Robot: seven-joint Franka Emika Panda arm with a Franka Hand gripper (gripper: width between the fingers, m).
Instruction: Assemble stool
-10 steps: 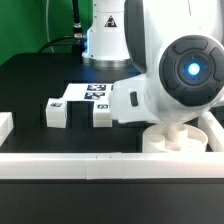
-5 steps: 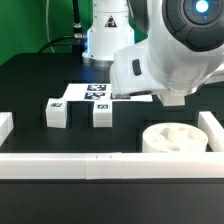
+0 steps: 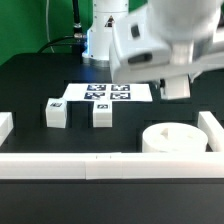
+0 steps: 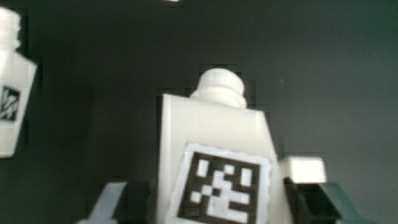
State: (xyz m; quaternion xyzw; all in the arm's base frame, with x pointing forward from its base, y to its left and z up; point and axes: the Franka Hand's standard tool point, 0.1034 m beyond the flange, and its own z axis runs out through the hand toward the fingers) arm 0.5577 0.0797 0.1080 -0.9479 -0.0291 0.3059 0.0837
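Leg in jaws, apart from seat disc

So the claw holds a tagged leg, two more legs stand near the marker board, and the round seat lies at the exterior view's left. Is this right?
Not quite. The round seat lies at the exterior view's right, as that view shows. The claw does hold a tagged leg, and two more legs stand near the marker board.

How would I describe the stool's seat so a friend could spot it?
Find the long white rail along the front of the black table and follow it toward the exterior view's right. Just behind it lies the seat disc, the only round part; the block legs nearby are small, rectangular and tagged.
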